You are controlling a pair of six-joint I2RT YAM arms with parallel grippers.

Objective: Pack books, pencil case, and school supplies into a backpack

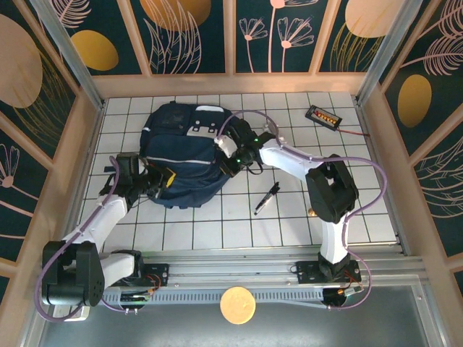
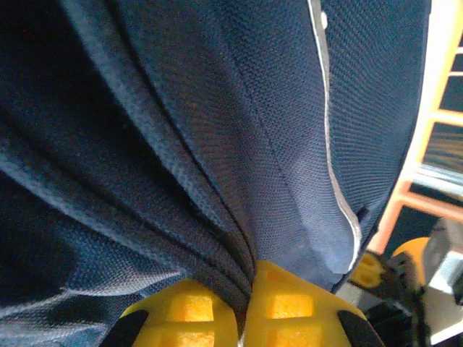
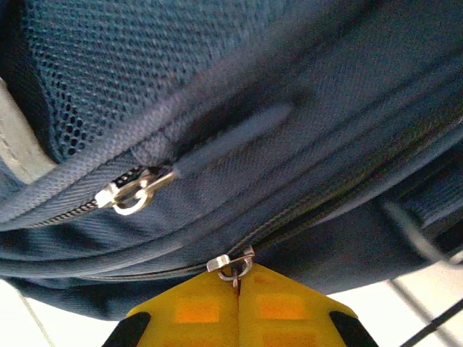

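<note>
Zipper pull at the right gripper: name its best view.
Right wrist: the zipper pull sits close and sharp, pinched in the shut right gripper. Top external has it too small to tell; left wrist shows backpack fabric.

A black tray (image 1: 323, 116) with orange bits is set near the far right corner of the white tiled table (image 1: 202, 231). A round tan disc (image 1: 237, 304) is seen past the near edge.
</note>
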